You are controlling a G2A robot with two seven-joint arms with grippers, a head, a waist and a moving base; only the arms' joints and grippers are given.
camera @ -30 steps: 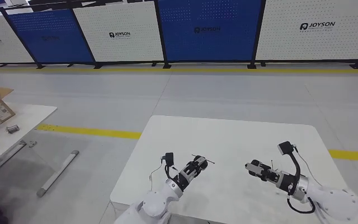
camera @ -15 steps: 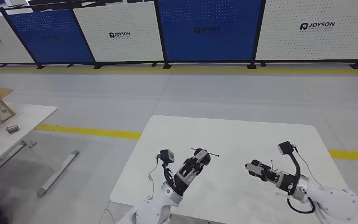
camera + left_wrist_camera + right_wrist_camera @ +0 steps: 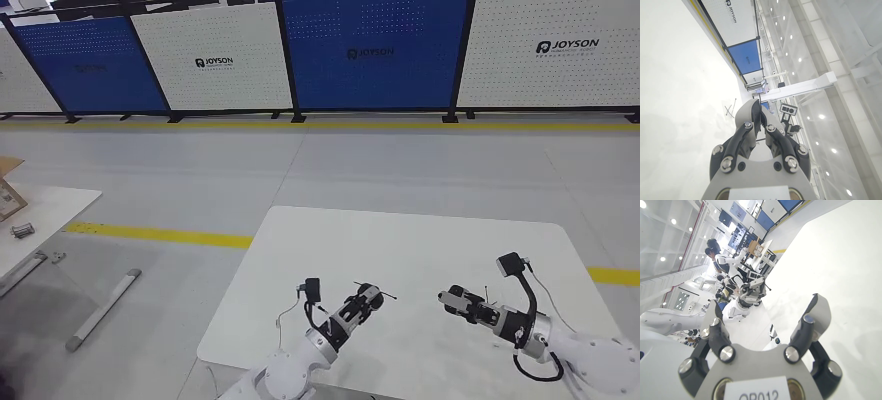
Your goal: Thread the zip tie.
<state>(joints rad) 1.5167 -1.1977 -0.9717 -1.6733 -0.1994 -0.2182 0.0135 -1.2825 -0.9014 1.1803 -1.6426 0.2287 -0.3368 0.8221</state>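
My left tool [image 3: 759,111] is pressed together on a thin black zip tie [image 3: 759,98], its ribbed pads pinching the strap. A short length of the strap pokes out past the fingertips. From above, the tie lies crosswise in the left tool [image 3: 368,294], with a dark end showing on each side of the fingers, over the near part of the white worktop [image 3: 420,240] and left of its middle. I cannot tell from the views whether the tie's tip has entered its head.

My right tool [image 3: 766,303] is spread wide, with nothing between its two fingers. In the top view it sits to the right of the left one, over the same near strip of the worktop. The two are well apart, and the right tool [image 3: 447,297] points across toward the left. In the right wrist view the left tool is seen farther off, with one end of the tie [image 3: 769,288] jutting from it against the bright surface.

A few loose zip ties [image 3: 730,109] lie crossed over one another on the worktop, beyond the left tool's fingers and apart from them. They touch neither tool.
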